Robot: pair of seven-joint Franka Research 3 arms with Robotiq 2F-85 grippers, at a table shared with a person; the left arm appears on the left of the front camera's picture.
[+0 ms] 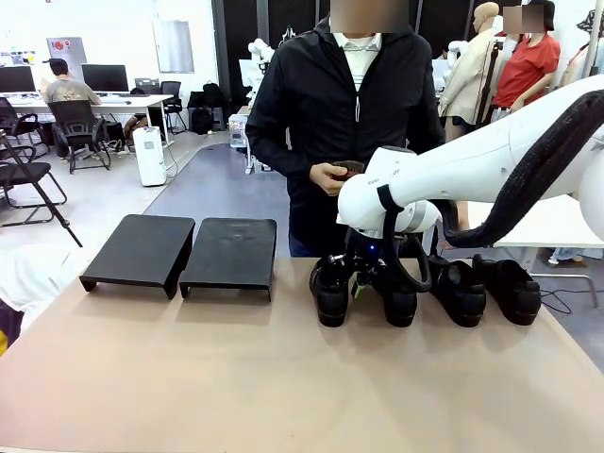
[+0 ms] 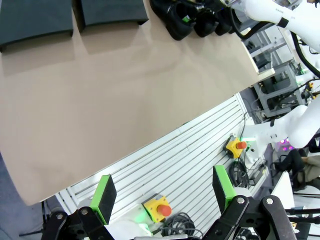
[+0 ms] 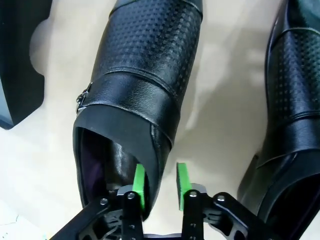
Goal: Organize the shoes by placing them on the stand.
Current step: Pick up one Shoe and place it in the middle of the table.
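stands sit on the left half of the tan table [image 1: 189, 377]: the outer stand [image 1: 137, 250] and the inner stand [image 1: 229, 255], both black, low and side by side. the left gripper [image 2: 163, 192] hangs past the table's edge over a white slatted panel [image 2: 190, 155], its green pads [image 2: 104, 197] spread wide with nothing between them. from up there the shoes are a dark cluster cut off by the top of the picture.

across the table a person in a black jacket [image 1: 311, 104] stands with one hand at the waist. whatever they hold is too dark to make out.

all four shoes stand in a row on the right half: first shoe [image 1: 330, 294], second shoe [image 1: 398, 304], third shoe [image 1: 460, 293], fourth shoe [image 1: 514, 291]. the right arm's wrist and cable hide the tops of the first two. the right gripper [image 1: 361, 283] is down between them, a green tip showing against the black leather. seen close, the right gripper straddles the first shoe's [image 3: 140, 75] side wall at the opening. one pad [image 3: 139, 182] is inside, the other outside, and the jaws are drawn narrow. i cannot tell whether they truly pinch the leather. the picture's edge cuts off the second shoe there.
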